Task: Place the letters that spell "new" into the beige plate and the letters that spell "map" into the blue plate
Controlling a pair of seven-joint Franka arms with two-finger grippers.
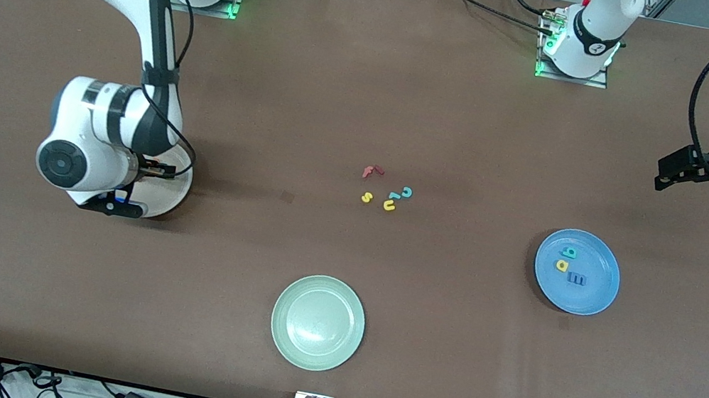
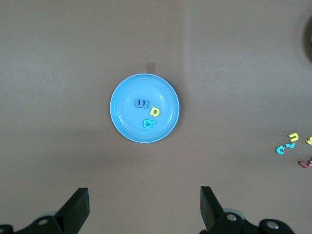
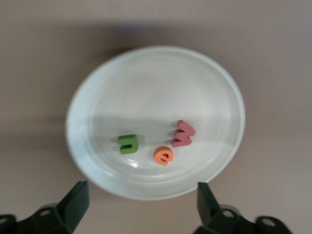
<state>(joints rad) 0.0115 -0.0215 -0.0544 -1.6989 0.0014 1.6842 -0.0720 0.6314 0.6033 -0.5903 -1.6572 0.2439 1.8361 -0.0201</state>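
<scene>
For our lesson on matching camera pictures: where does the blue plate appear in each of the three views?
Front view: the blue plate lies toward the left arm's end of the table.
Left wrist view: it sits mid-picture, holding the blue m, yellow a and teal p.
Right wrist view: not in it.
Shared landmark: those three letters.

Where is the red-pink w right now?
The red-pink w lies in the beige plate, beside the orange e, at the right arm's end of the table. The open right gripper hangs over that plate.
</scene>
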